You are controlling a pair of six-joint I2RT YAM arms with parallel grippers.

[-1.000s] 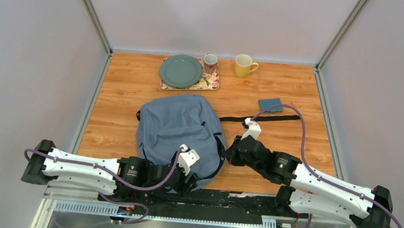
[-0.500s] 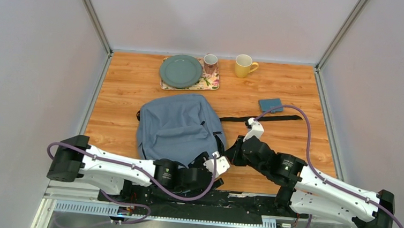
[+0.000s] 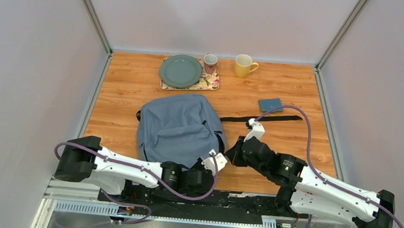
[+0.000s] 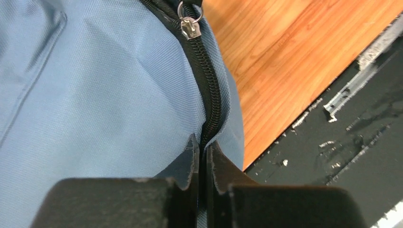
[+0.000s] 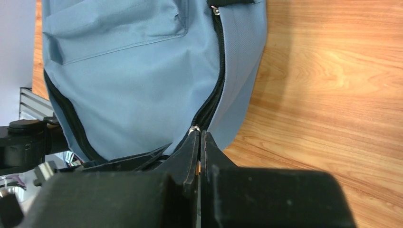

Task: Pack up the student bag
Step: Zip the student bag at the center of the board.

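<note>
Tightly, bag (image 4: 95,95) (in left end effector (image 4: 202,143))

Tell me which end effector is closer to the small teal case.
Right. The right end effector pinches the student bag's right edge, with the teal case farther back to its right. The left end effector pinches the bag's near corner, farther away.

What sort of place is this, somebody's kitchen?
Probably a robot test cell, not a kitchen: a wooden table boxed in by grey walls, two robot arms bolted at its edge, and a backpack as prop.
</note>
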